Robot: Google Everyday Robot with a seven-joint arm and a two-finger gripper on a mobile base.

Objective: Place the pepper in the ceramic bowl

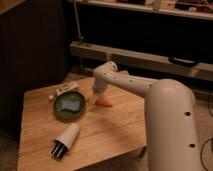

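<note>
The orange-red pepper [104, 102] lies on the wooden table [115, 127], just right of the dark green ceramic bowl [70, 107], which holds a light blue piece [71, 104]. My gripper [94, 97] reaches down from the white arm to the pepper's left end, between the pepper and the bowl's rim. The arm's wrist leaves most of the gripper in view.
A white cup with a black end [65, 139] lies on its side at the front left of the table. A small white flat object [66, 89] lies behind the bowl. A dark cabinet stands at the left, and a shelf unit runs along the back.
</note>
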